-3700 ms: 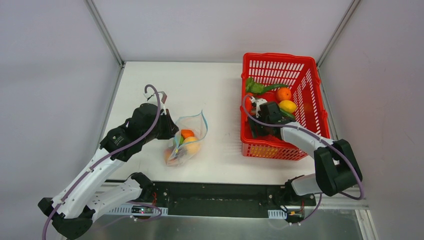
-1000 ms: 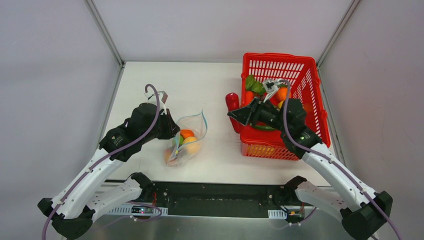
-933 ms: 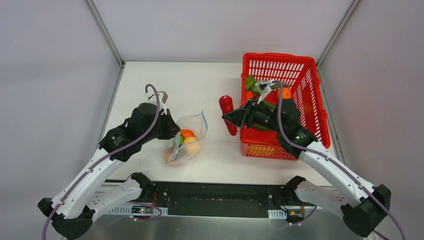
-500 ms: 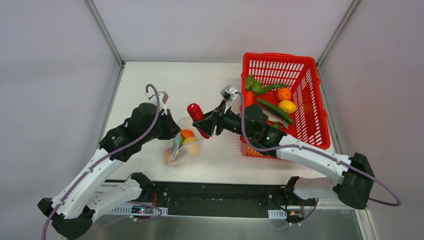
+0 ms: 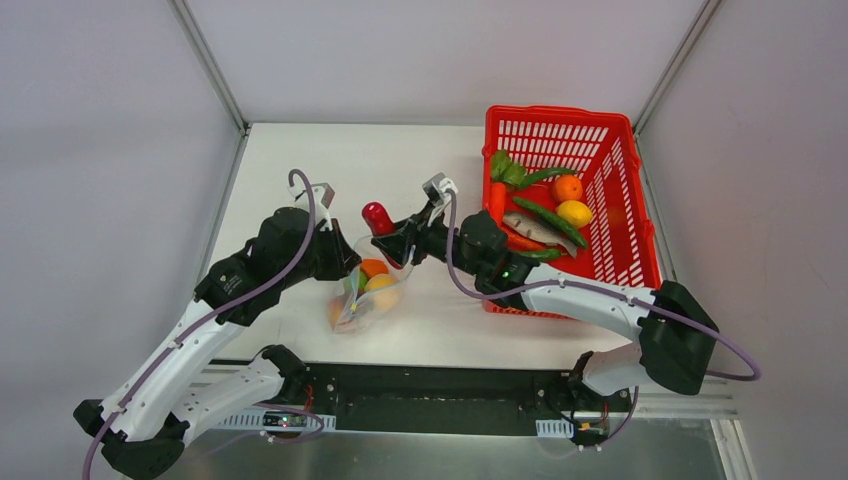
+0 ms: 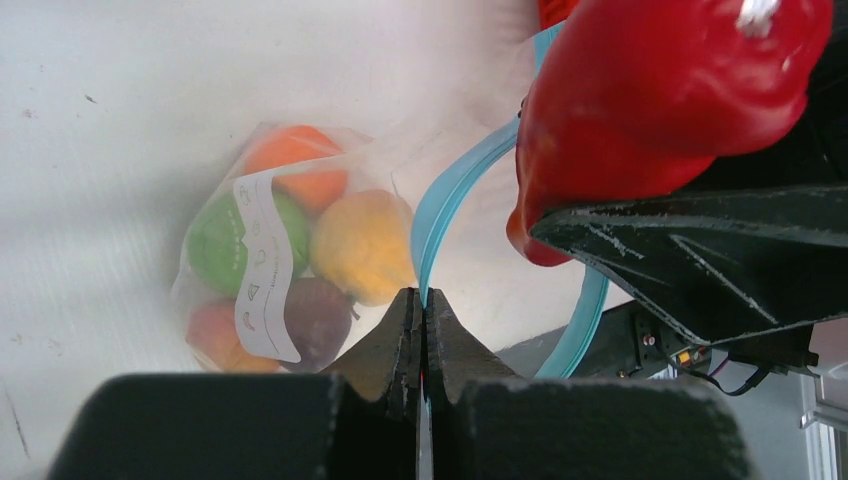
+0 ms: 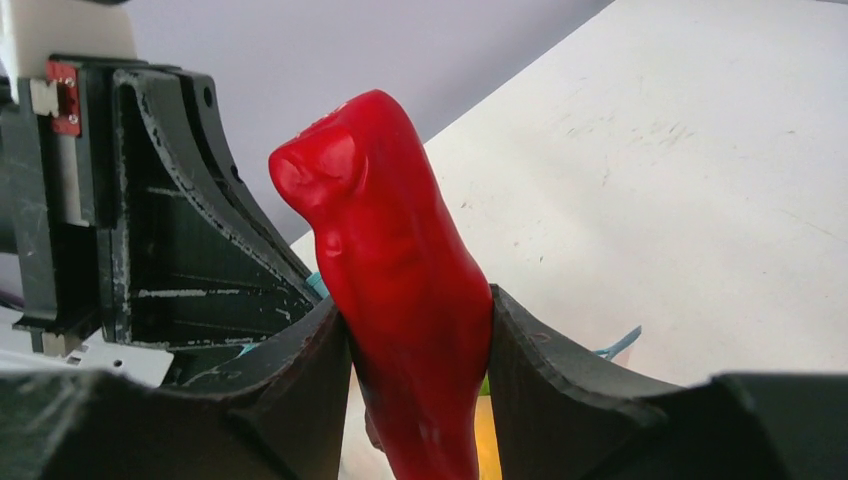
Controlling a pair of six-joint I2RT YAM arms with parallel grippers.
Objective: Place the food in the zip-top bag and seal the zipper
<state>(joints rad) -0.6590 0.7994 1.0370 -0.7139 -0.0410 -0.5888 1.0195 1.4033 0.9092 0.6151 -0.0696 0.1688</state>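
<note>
The clear zip-top bag [image 5: 372, 285] lies on the white table holding orange, yellow, green and dark purple toy fruits [image 6: 362, 246]. Its teal zipper [image 6: 455, 195] is open. My left gripper [image 6: 421, 300] is shut on the zipper edge and holds the mouth up; in the top view it sits at the bag's left edge [image 5: 343, 262]. My right gripper [image 7: 420, 330] is shut on a red toy pepper [image 7: 400, 270] and holds it over the bag's mouth, close to the left gripper. The pepper shows in the top view [image 5: 381, 221] and in the left wrist view [image 6: 650, 100].
A red mesh basket [image 5: 615, 250] stands at the right with an orange [image 5: 567, 187], a yellow lemon [image 5: 575, 212], green vegetables [image 5: 550, 220] and a carrot [image 5: 497, 200]. Grey walls close in the table on the left, far and right sides.
My right arm lifted the red pepper out of the basket and carried it left to the bag's mouth. My left gripper kept its hold on the zipper edge.
</note>
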